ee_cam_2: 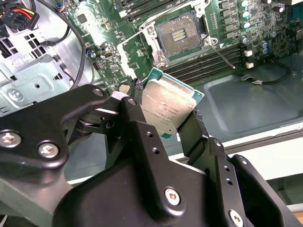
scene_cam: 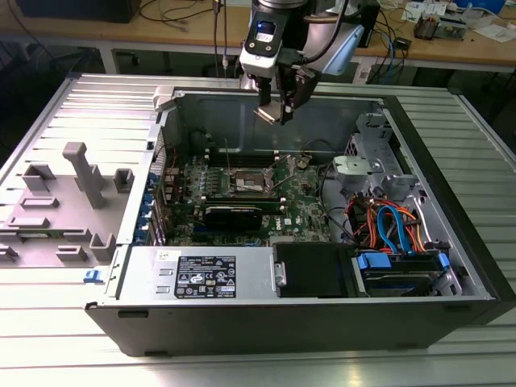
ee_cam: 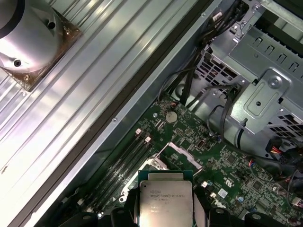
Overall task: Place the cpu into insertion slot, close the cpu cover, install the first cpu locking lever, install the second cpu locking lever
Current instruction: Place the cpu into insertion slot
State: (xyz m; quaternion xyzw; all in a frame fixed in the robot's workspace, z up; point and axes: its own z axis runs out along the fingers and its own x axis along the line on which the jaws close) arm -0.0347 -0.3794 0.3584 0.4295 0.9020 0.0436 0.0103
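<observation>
The hand (scene_cam: 275,111) hangs high over the open computer case (scene_cam: 282,326), its fingers pressed in on two opposite edges of the cpu (scene_cam: 268,114). It pinches the part by the rim, and I'd call that sensible, because both flat faces go untouched. In both wrist views the cpu (ee_cam_2: 168,106) (ee_cam: 165,201) sits between the black fingers (ee_cam_2: 201,135) with its silvery top towards the cameras and a green border showing at the corners. So the cpu is in the air, well above the motherboard (scene_cam: 302,195), and seated in nothing.

Down below, the insertion slot (ee_cam_2: 181,34) lies bare, with its dark centre exposed, a silver rim around it and no part in it. That reads to me as a socket open to receive. A thin metal lever (ee_cam_2: 222,56) slants away from its corner across the long memory slots (ee_cam_2: 208,66), apparently standing clear of the opening. I can't tell for sure where the cpu cover sits.

The case itself lies on its side on the ribbed table (scene_cam: 64,347) with its open face up, which gives the arm a straight way in from above. By my reading the first step is in hand, and the cover and levers are not yet done.
</observation>
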